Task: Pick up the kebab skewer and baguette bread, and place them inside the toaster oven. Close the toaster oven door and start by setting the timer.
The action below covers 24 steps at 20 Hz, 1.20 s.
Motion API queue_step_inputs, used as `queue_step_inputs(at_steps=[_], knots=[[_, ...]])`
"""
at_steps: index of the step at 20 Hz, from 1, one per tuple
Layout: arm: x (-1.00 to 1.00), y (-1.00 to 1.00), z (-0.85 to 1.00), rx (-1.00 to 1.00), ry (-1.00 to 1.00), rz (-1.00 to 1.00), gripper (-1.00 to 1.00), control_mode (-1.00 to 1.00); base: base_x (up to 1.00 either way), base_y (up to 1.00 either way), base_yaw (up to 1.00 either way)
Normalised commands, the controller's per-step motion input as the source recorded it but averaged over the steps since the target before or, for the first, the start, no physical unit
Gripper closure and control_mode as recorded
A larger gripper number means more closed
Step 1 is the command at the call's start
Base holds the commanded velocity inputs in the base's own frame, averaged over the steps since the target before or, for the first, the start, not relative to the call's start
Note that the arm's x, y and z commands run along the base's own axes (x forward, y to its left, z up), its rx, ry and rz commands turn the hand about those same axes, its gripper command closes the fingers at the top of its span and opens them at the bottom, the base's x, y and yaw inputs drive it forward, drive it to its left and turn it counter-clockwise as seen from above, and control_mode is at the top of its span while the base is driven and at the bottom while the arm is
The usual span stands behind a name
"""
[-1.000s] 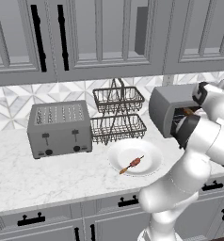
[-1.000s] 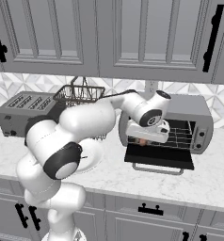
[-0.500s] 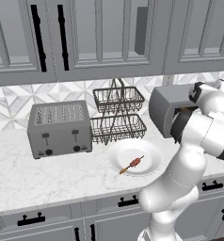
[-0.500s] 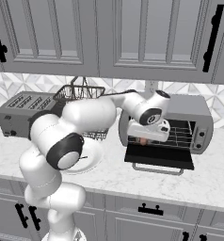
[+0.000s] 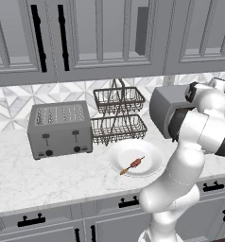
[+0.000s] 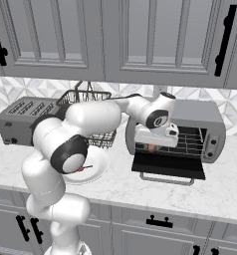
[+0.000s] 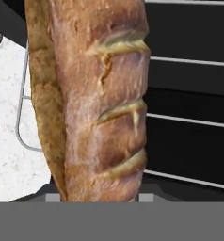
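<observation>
My gripper is shut on the baguette bread, a golden-brown loaf that runs up the middle of the hand view. It holds the loaf at the mouth of the toaster oven, just above the toaster oven door, which lies folded down flat. Behind the loaf the dark oven rack shows. The kebab skewer lies on a white plate on the counter, left of the oven; the right base view shows this skewer too.
A grey slotted pop-up toaster stands at the left of the counter. A two-tier wire basket rack stands behind the plate. My arm covers the oven front in the left base view. Cabinets hang above.
The hand with the loaf stays almost still at the oven mouth. The arm's elbow has swung up a little.
</observation>
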Motion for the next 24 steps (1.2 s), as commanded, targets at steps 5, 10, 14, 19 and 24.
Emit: queue_step_inputs(at_steps=[5,10,14,19,24], knots=[[0.0,0.0,-0.07,-0.02,0.0,0.0,-1.0,-1.0,0.0,0.0,0.0],[-0.11,0.0,0.0,-0.01,0.0,0.0,-1.0,-1.0,0.0,0.0,0.0],[-0.2,0.0,0.0,0.0,-0.01,0.0,-1.0,-1.0,0.0,0.0,0.0],[-0.06,0.07,0.29,0.0,-0.06,0.0,-1.0,-1.0,0.0,0.0,0.0],[-0.34,0.19,0.46,0.0,-0.07,0.0,-1.0,-1.0,0.0,0.0,0.0]])
